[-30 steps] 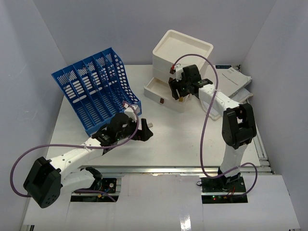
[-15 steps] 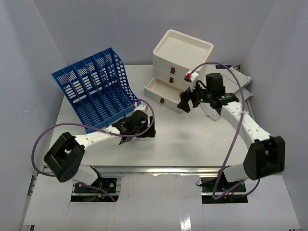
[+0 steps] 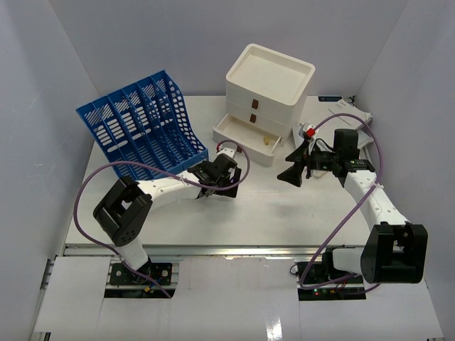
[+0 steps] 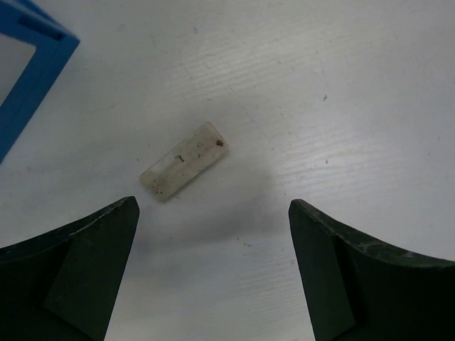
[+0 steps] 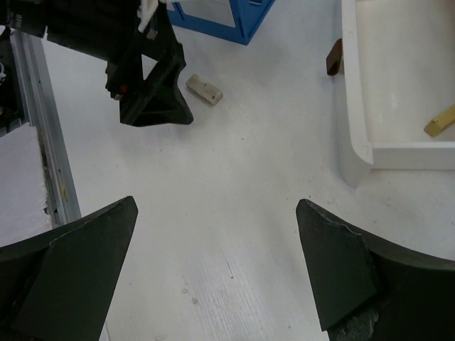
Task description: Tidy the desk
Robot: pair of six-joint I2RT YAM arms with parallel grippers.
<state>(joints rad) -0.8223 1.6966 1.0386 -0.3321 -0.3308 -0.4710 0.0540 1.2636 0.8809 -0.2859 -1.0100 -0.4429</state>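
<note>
The desk [image 3: 270, 209] is white, with a silver rail [image 3: 234, 248] along its six o'clock edge. A blue file rack [image 3: 142, 131] stands at ten o'clock, a cream drawer box [image 3: 269, 89] at about one o'clock (its lowest drawer pulled out), and papers [image 3: 334, 106] at two. A small pale block [image 4: 183, 160] lies flat near the middle, close to the rack's corner.

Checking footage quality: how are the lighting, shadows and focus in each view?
Top external view: even, diffuse light, sharp, faint shadows on the desk. Left wrist view: the pale block is crisp, a soft grey shadow beside it. Right wrist view: sharp, no glare; its dark fingers show little detail.
</note>
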